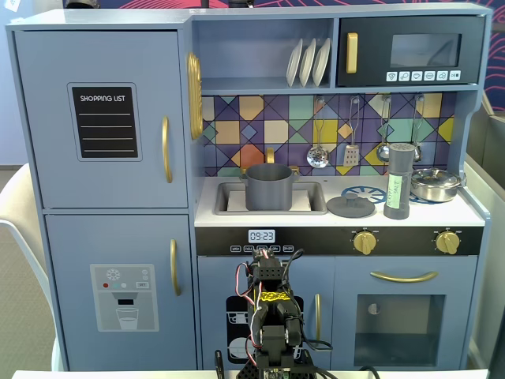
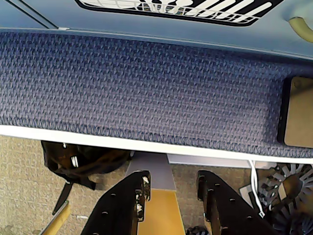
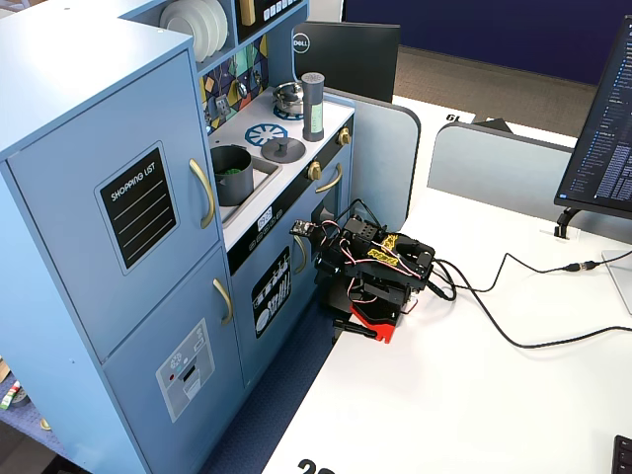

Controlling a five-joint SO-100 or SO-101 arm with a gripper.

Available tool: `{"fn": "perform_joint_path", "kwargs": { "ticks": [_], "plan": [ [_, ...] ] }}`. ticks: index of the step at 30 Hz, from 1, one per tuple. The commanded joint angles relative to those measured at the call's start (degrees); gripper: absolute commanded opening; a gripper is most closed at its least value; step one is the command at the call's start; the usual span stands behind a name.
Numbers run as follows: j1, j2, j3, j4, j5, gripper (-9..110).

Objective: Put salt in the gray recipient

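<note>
Tall slim dark gray cylindrical salt shaker (image 1: 398, 180) upright on the toy kitchen's white countertop (image 1: 473, 212), right side in a fixed view, between flat gray round lid (image 1: 351, 206) and shiny steel pan (image 1: 435, 184). Matte gray squat pot (image 1: 268, 186) left of these, in the sink. Black claw (image 2: 171, 188) folded low on the white table (image 3: 474, 395), narrowly parted, holding nothing.

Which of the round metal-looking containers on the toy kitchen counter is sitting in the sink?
The matte gray pot sits in the sink; the shiny steel pan rests on the stovetop at the far right in that fixed view.
</note>
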Motion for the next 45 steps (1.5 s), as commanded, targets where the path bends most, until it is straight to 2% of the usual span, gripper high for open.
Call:
{"fn": "perform_joint_path", "kwargs": {
  "ticks": [1,10,12,16,21,23,27,30,33,35,41,45],
  "plan": [
    [-2.64,0.26,-0.26,0.26,1.32,0],
    [-1.93,0.35,-0.26,0.26,1.32,0],
    [-1.67,0.35,-0.26,0.0,-1.58,0],
    [2.29,0.26,-3.52,-4.39,0.97,0],
    [12.04,-0.26,-13.97,-3.16,-3.96,0],
    [18.46,-2.46,-19.69,-4.57,-2.81,0],
    [31.29,-9.23,-29.79,-13.71,-1.85,0],
    [37.0,-16.52,-36.56,-22.5,0.53,0],
    [41.22,-24.35,-43.24,-30.15,-1.32,0],
    [43.15,-29.09,-47.2,-35.24,-1.76,6],
    [47.2,-37.79,-52.03,-51.59,0.53,36],
    [47.64,-42.8,-52.21,-64.07,1.32,41]
  ]
}}
